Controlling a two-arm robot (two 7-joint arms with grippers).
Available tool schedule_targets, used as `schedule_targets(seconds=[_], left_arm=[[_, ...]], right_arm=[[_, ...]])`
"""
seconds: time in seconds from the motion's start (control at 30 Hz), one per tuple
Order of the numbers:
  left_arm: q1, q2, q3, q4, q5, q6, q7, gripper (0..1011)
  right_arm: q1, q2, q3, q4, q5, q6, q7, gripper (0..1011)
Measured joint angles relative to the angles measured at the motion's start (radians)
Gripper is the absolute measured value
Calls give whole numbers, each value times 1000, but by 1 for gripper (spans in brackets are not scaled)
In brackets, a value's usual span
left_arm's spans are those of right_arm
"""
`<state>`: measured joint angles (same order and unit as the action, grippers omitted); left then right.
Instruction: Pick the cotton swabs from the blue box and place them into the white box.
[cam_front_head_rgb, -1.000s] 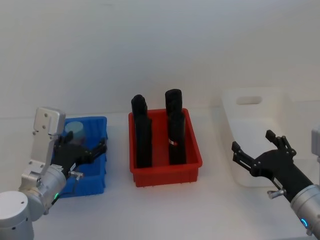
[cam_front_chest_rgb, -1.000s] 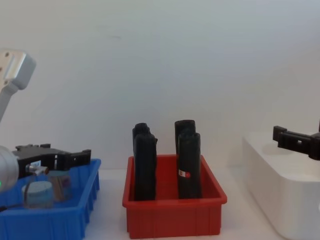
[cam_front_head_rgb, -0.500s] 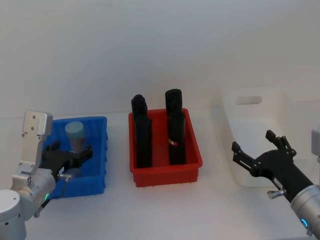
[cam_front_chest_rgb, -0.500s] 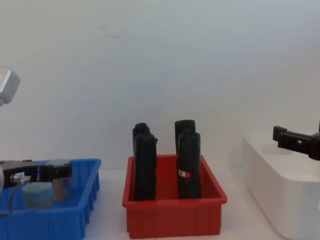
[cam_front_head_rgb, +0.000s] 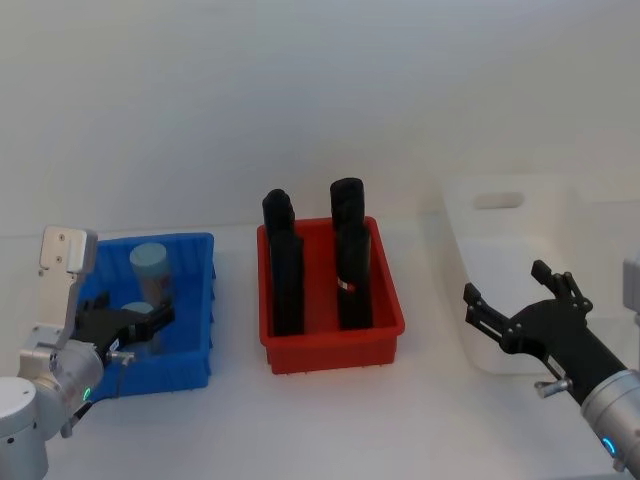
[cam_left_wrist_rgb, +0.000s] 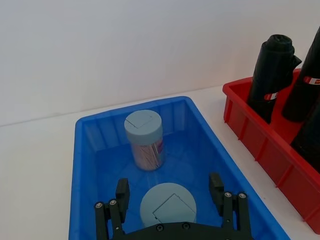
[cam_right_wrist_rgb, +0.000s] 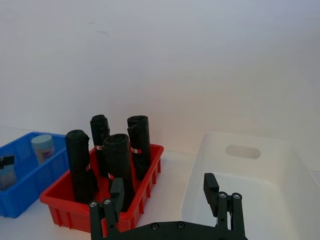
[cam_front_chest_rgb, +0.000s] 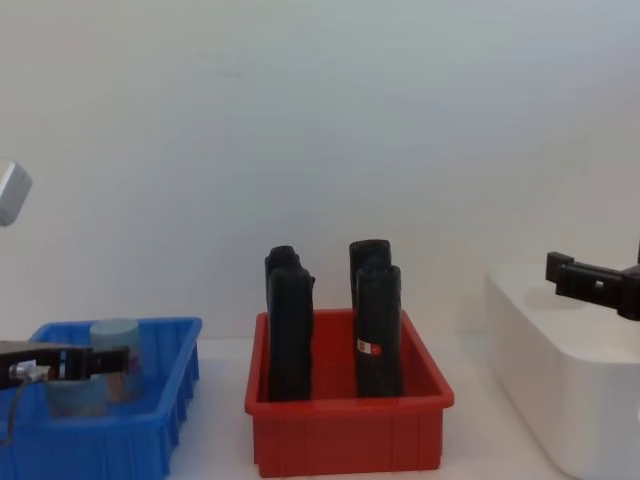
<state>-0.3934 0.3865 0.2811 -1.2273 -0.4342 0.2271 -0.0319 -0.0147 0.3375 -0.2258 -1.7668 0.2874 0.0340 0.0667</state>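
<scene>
Your left gripper (cam_left_wrist_rgb: 169, 190) is low down at the near end of the blue box (cam_left_wrist_rgb: 82, 160), on the robot's left side. Its two fingers (cam_left_wrist_rgb: 122, 192) are spread apart. The near jar of cotton swabs (cam_left_wrist_rgb: 167, 209) stands between them. There is a little gap on each side, so the fingers do not touch the jar. The gripper holds nothing. The jar stands upright on the floor of the blue box, and from the left wrist you look down on its pale blue lid (cam_left_wrist_rgb: 175, 200).

A second jar (cam_left_wrist_rgb: 144, 140) stands farther back in the same box, close to the back wall and apart from the first one. You can see the swabs through its clear side, and there is a bit of colour on it.

Your right gripper (cam_front_head_rgb: 508, 288) hangs above the table (cam_front_head_rgb: 400, 420) on the robot's right side. Its fingers are wide apart and nothing is between them. It is near the front of the white box (cam_front_head_rgb: 560, 215). You cannot tell if it is over the rim or just in front of it.

The red box (cam_front_head_rgb: 330, 350) sits in the middle, between the blue box and the white box. Four black rolls (cam_front_head_rgb: 285, 270) stand upright in it, two in front and two behind.

Behind all three boxes is a plain white wall (cam_front_head_rgb: 320, 100).
</scene>
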Motion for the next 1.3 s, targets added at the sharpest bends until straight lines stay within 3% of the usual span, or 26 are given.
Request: schedule_targets(seconds=[0.4,0.8,1.3], left_arm=[[-17,-8,-5,34,-1,17,-16,983],[-21,-12,-11,45,-25,34,-25,663],[-4,-8,-18,5,-46,40,-32,659]], right_arm=[[0,0,0,0,0,0,0,1001],[0,0,0,0,0,0,0,1001],[0,0,0,0,0,0,0,1001]])
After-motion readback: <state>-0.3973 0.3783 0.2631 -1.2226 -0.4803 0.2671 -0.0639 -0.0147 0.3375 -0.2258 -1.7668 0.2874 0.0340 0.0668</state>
